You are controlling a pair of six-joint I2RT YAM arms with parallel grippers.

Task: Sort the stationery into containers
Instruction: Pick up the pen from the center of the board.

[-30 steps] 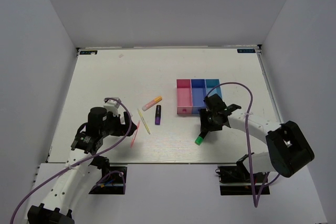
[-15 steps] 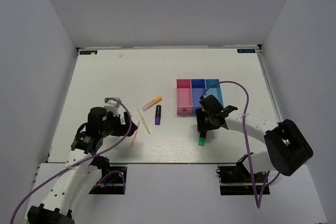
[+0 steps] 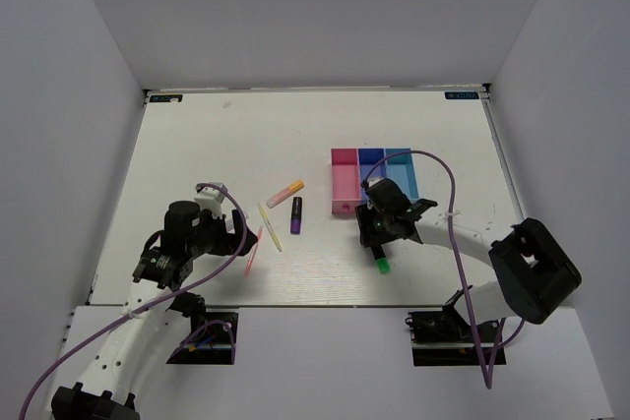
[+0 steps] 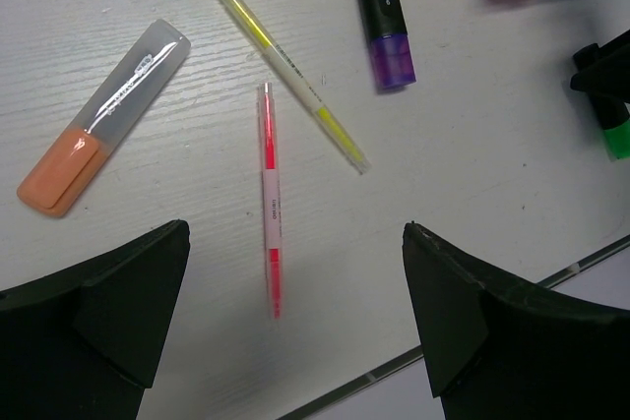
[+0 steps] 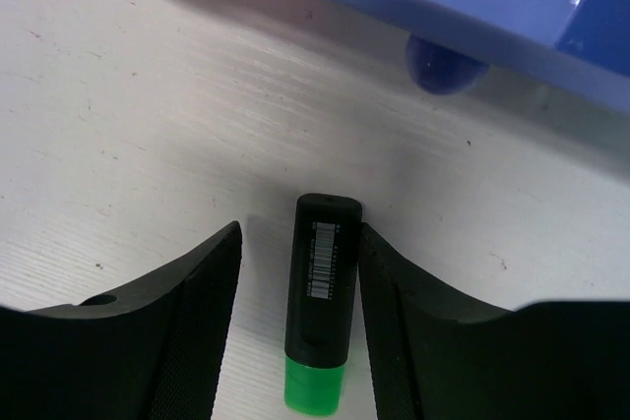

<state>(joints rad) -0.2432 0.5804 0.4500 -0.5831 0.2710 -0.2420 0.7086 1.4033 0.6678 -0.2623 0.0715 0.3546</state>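
Observation:
The green highlighter (image 3: 381, 265) lies on the table in front of the bins, black cap toward them. My right gripper (image 3: 378, 251) is open and straddles it. In the right wrist view the highlighter (image 5: 323, 292) touches the right finger (image 5: 394, 302), with a gap to the left finger. My left gripper (image 4: 295, 341) is open and empty above the pink-red pen (image 4: 268, 194). The yellow pen (image 4: 285, 71), the purple highlighter (image 4: 382, 7) and an orange-ended highlighter (image 4: 103, 115) lie beyond it. The pink (image 3: 345, 186), dark blue (image 3: 371, 157) and light blue (image 3: 404, 172) bins stand in a row.
Another orange-pink highlighter (image 3: 284, 193) lies left of the pink bin. The near table edge (image 4: 433, 351) runs close under my left gripper. The dark blue bin's front wall (image 5: 443, 7) is just ahead of my right gripper. White walls enclose the table.
My right gripper has swung left and turned over the green highlighter, which has shifted slightly right and turned. The left arm has not moved.

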